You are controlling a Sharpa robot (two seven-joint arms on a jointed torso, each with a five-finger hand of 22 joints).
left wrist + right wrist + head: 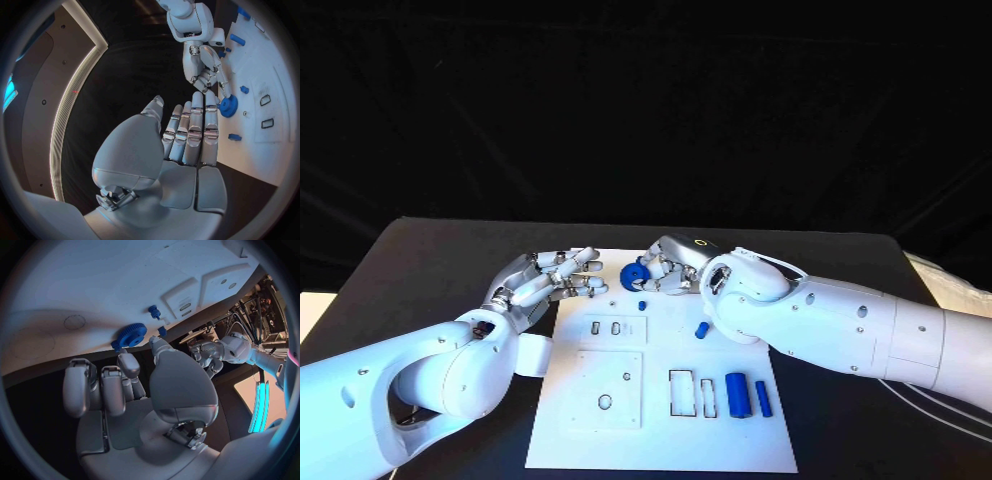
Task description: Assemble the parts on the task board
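Black cloth is covering the bench point(430, 270) and hanging dark behind it; the white task board point(661, 440) is lying in the middle of the bench, reaching toward its near edge. A blue gear point(635, 275) is sitting at the board's far edge, pinched in the fingers point(157, 342) of the right hand point(678, 266); the right wrist view is showing the gear point(131, 334) held just over the board's rim. A small blue peg point(643, 305) is standing on the board just near of the gear; another short blue part point(702, 330) is lying by the right arm; two long blue bars point(737, 394) are lying side by side toward the board's near right corner. The left hand point(553, 280) is hovering at the board's far left corner, fingers point(197, 130) stretched out and apart, grasping nothing.
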